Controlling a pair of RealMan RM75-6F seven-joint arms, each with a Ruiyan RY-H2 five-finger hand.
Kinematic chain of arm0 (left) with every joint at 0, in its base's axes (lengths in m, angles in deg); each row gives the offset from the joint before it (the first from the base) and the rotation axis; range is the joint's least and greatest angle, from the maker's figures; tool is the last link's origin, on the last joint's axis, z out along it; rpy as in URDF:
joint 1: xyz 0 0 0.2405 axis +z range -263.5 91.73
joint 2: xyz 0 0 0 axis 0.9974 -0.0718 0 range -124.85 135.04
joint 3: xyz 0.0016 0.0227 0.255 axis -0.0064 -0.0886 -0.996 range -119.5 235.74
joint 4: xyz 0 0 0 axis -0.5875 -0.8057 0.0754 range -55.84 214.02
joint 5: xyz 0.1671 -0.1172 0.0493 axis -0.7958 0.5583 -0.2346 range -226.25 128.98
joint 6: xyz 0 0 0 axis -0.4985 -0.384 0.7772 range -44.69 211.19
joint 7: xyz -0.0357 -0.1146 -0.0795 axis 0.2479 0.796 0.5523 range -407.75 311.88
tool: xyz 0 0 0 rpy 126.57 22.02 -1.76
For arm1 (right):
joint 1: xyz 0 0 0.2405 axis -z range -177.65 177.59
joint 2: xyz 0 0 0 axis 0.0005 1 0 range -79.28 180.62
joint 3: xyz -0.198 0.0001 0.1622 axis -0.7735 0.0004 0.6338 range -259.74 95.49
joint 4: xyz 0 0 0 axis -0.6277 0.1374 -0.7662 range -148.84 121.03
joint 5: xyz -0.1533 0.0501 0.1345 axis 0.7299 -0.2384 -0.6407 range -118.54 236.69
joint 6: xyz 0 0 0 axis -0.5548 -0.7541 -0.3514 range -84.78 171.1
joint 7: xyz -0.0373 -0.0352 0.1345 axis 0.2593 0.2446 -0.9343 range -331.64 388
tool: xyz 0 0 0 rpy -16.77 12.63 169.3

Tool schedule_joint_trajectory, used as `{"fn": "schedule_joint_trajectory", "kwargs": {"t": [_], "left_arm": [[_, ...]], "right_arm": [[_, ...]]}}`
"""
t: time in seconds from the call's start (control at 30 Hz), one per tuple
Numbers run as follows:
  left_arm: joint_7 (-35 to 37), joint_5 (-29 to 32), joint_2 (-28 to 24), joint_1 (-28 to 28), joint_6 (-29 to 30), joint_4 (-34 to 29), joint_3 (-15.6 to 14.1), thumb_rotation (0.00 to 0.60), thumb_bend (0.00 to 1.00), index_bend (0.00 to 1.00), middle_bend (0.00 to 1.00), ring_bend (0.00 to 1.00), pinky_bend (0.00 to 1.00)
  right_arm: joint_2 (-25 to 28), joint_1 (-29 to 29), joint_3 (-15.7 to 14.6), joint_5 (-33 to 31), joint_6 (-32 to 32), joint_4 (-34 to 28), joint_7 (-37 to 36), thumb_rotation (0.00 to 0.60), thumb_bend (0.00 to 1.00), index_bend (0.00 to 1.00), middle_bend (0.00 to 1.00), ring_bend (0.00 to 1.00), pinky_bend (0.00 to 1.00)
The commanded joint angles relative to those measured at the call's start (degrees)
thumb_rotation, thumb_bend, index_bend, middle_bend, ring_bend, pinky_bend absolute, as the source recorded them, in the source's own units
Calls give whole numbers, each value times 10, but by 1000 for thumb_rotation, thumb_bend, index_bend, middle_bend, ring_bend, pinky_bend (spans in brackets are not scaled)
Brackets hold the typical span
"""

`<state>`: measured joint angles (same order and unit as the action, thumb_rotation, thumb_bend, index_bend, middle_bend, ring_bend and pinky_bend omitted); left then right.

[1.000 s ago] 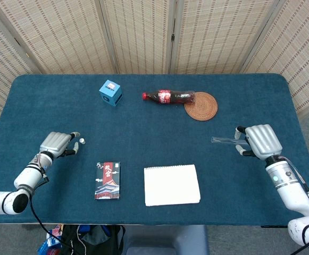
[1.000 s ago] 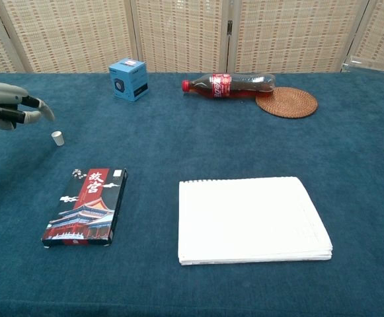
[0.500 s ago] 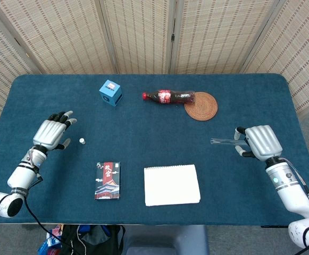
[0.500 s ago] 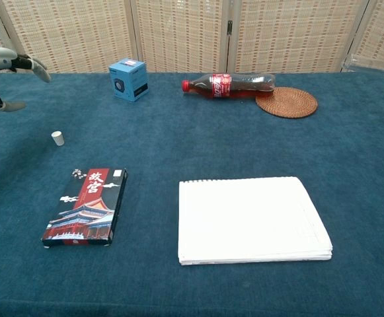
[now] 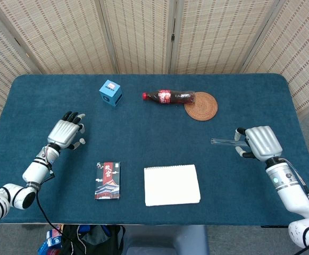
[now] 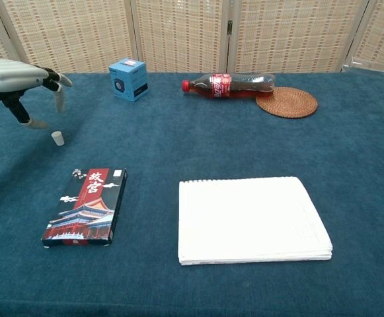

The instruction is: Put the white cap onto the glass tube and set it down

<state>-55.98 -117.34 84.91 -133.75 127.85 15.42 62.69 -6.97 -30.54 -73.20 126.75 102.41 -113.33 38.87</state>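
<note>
Overhead, the spread, empty left hand (image 5: 66, 132) hovers above the small cylindrical white cap (image 6: 58, 138); right hand (image 5: 259, 142) grips the clear glass tube (image 5: 223, 141).

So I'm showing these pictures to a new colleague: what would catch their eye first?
Probably the cola bottle lying on its side at the table's far edge, its base on a round woven coaster. Next, the left robot hand hovering open above the small white cap, and the right robot hand at the glass tube.
</note>
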Motion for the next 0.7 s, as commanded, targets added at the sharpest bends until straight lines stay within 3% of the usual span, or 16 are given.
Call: {"fn": "schedule_joint_trajectory", "kwargs": {"t": [0.03,0.7], "left_arm": [[-7,5,11,-3,-10,11,2,600,258,409,0,0,0],[-15,16,58,-9,-51,70,10,600,260,439,0,0,0]], "right_arm": [[-2,-1,0,0,-3,3,-2,600,747,739,1000,1000,1000],[-6,-5,1,-2,-15,17,-9,600,747,741,1000,1000,1000]]}}
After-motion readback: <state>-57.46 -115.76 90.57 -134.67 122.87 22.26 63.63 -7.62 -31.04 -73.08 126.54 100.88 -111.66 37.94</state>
